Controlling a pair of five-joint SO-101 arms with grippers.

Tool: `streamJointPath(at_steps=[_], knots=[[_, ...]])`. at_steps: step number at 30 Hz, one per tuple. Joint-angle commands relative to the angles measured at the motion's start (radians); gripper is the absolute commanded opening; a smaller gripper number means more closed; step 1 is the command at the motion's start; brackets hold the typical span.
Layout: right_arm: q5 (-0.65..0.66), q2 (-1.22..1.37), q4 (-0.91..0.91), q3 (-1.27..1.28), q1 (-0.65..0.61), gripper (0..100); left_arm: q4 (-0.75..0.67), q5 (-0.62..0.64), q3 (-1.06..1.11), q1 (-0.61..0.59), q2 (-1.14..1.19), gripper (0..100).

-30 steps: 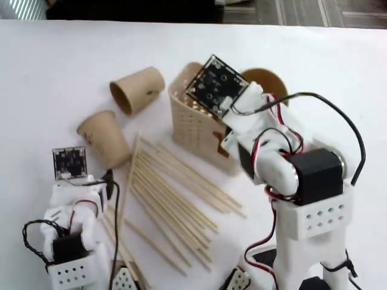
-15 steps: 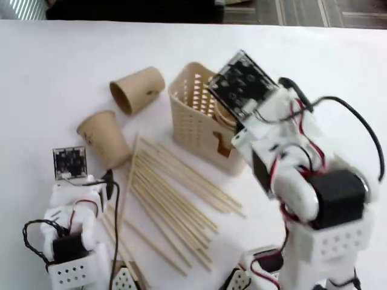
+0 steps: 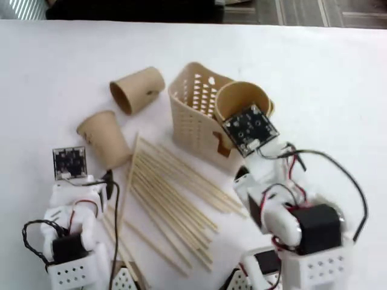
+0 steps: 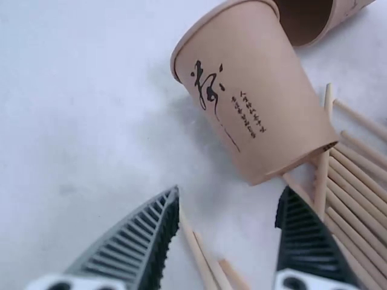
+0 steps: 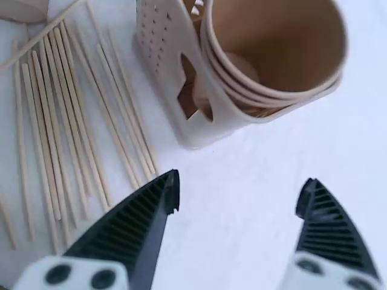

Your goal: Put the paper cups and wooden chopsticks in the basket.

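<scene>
- Comes down to the nearest loose paper cup (image 4: 254,90): on its side just ahead of the left pincer (image 4: 230,208), long axis roughly along the reach, slightly skewed. Near end touching the chopsticks (image 4: 347,175).
- Reading left pincer as spread wide, empty, low over the surface (image 4: 72,121).
- Reading right pincer (image 5: 239,190) as wide and empty too, over bare surface just beside the basket (image 5: 160,54).
- Judging left arm nearer both loose cups, right arm nearer the basket.
- Counting cups: nearest one plus a second loose cup (image 3: 138,89), also on its side, farther out. Then a nested stack (image 3: 242,99) standing in the basket, looks like three rims from the right wrist view.
- Counting chopsticks: loose fan between the arms, mostly parallel, running diagonally from beside the nearest cup toward the right arm's base. A dozen or more, too overlapped for an exact number.
- Counting baskets: one, upright.
</scene>
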Motion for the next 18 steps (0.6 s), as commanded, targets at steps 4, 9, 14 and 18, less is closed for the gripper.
streamJointPath(at_steps=[4, 9, 14, 18], knots=[[-0.133, -0.036, -0.151, 0.229, 0.010, 52.8, -0.018, -0.011, -0.008, -0.008, 0.008, 27], [-0.199, -0.036, -0.340, 0.353, 0.010, 54.9, -0.018, -0.011, -0.008, -0.010, 0.008, 27], [-0.206, -0.036, -0.558, 0.500, 0.010, 54.8, -0.018, -0.011, -0.008, -0.010, 0.008, 27], [-0.198, -0.035, -0.728, 0.603, 0.036, 54.8, -0.018, -0.011, -0.008, -0.010, 0.008, 27]])
